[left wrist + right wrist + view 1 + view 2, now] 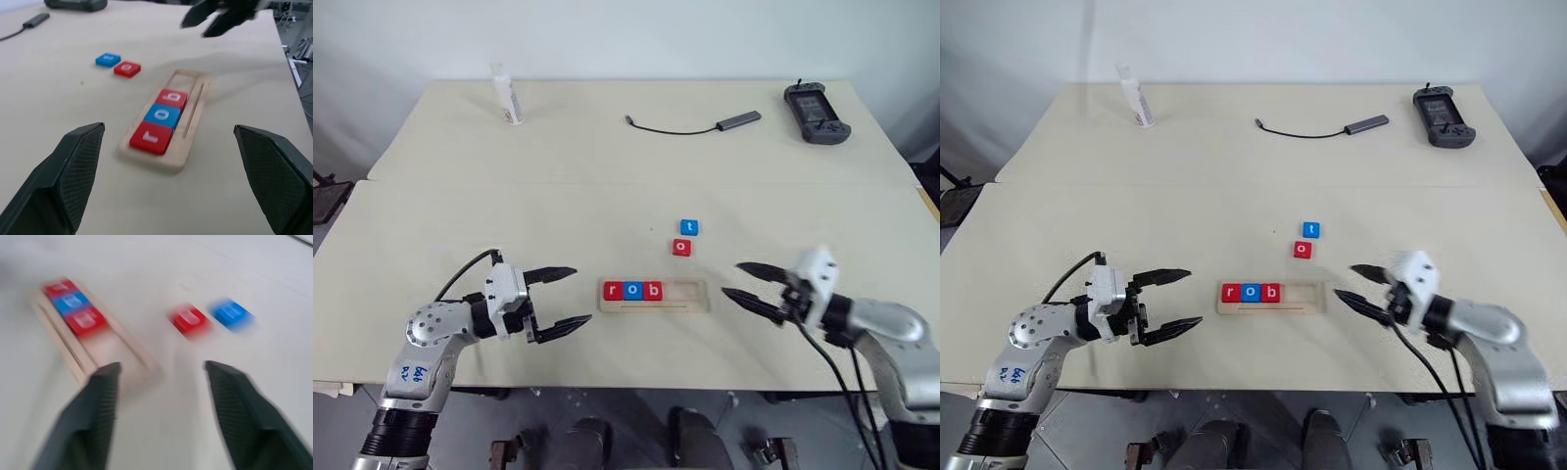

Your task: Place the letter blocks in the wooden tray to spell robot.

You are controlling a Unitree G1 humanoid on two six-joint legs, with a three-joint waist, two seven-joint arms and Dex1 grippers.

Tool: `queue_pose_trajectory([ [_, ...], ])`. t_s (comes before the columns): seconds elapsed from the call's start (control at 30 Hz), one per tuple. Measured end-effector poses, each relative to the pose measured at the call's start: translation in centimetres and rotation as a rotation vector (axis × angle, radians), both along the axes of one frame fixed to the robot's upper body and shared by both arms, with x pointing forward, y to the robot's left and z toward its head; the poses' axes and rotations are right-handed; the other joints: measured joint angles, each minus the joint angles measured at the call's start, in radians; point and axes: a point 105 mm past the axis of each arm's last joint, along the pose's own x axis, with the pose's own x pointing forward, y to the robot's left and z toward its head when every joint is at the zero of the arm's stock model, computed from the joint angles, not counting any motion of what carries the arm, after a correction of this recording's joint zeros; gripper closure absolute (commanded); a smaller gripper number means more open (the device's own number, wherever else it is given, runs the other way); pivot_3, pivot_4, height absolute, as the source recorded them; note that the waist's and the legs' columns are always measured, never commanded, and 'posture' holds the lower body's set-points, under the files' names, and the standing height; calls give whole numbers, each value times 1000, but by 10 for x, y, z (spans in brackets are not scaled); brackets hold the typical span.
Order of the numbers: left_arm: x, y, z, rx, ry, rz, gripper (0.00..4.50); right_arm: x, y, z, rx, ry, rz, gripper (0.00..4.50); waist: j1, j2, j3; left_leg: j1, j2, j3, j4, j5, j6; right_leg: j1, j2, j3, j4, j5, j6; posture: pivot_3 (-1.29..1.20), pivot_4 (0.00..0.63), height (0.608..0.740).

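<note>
In the wooden tray [655,295] we see red r [613,290], blue o [632,290] and red b [652,290]. Just behind it lie the red o [680,247] and blue t [689,227]. Left gripper [562,300] and right gripper [740,280] flank the tray, both spread, empty.

tray [654,306]: pale matt wood | letter blocks [632,290]: smooth plastic | table [607,176]: matt beige

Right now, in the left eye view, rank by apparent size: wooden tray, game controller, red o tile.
1. wooden tray
2. game controller, though it lies farther away, so this is unsure
3. red o tile
</note>
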Motion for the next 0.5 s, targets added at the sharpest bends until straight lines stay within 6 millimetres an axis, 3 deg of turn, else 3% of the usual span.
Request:
queue_pose_trajectory([
  [0.07, 2, 3, -4, -1, 18, 10, 0, -9, -25, -6, 12, -18, -95, 83, -1, 0, 0, 1, 0, 1, 0, 0, 0, 0, 0, 1, 0, 0, 0, 0, 150, 740],
  [0.23, 10, 6, -1, -6, 12, 19, 0, -19, -65, -4, 26, -98, -265, 30, -10, 0, 0, 4, 1, 4, 0, 0, 0, 0, 1, 3, 0, 0, 0, 0, 150, 740],
  [0.37, 13, 6, 2, -7, 5, 10, 0, -16, -68, -3, 33, -120, -282, 30, -17, 0, 0, 4, 2, 4, 0, 0, 0, 0, 1, 3, 0, 0, 0, 0, 150, 740],
  [0.5, 15, 8, 2, -12, 21, 13, 0, 4, -39, 5, 100, -62, -191, 30, -30, 0, 0, 4, 3, 4, 1, 0, 0, 0, 1, 4, 1, 0, 0, 0, 150, 740],
])
